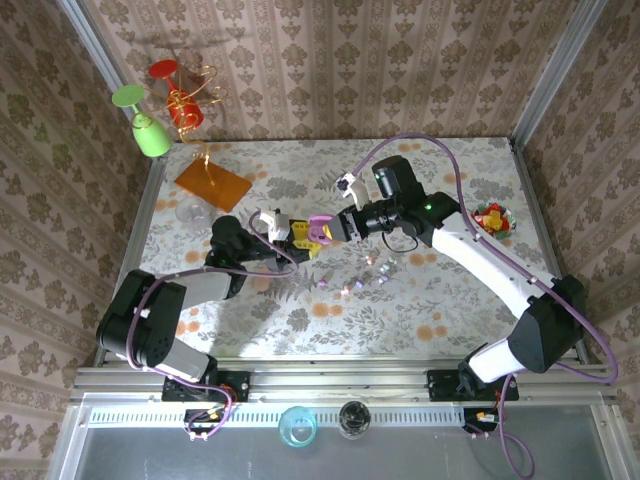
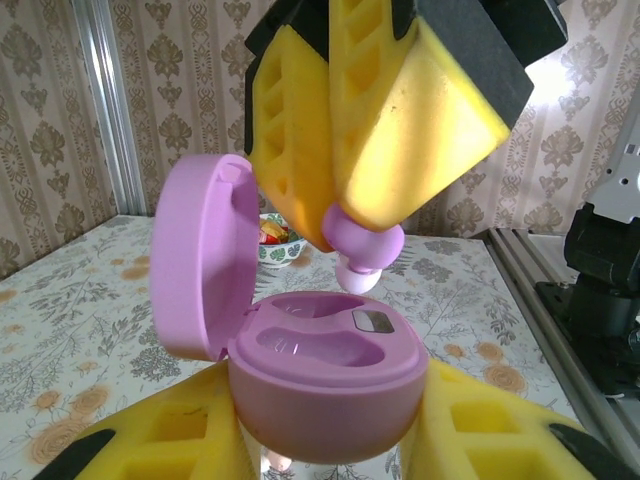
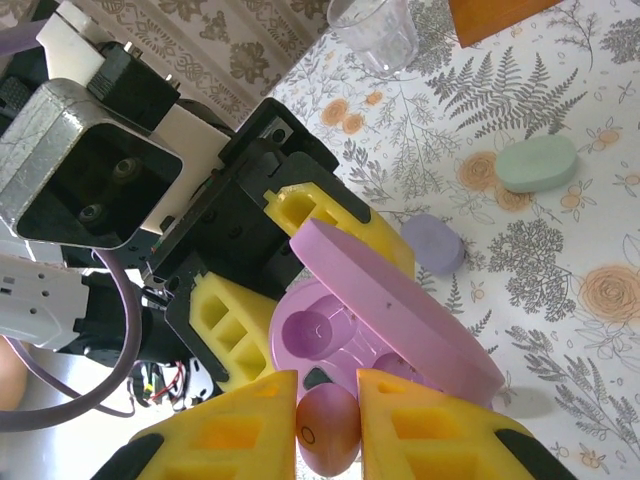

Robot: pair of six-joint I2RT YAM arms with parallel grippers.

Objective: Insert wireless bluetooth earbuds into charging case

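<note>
Damask wallpaper closes off three sides, and a floral-printed desk (image 1: 440, 300) lies beneath it. Near the centre of the overhead view the two arms are brought tip to tip. The left end effector (image 2: 330, 445) is clamped on the base of a pink charging case (image 2: 330, 365), which is held clear of the desk with its lid (image 2: 200, 270) swung open toward the left of the left wrist frame. The right end effector (image 3: 328, 402) is closed on a single pink earbud (image 2: 362, 255), which is suspended just above the open wells, close to them but apparently not seated. Both wells appear empty. Loose earbuds (image 1: 346, 290) are scattered on the desk just below the centre of the overhead frame, and a green case (image 3: 537, 163) and a purple case (image 3: 433, 243) lie shut at the right of the right wrist view. The insertion step is judged to be in hand. A short, straight descent is called for next, with the bud aligned to its well before the grip is released; a slight tilt could leave it perched on the rim.
</note>
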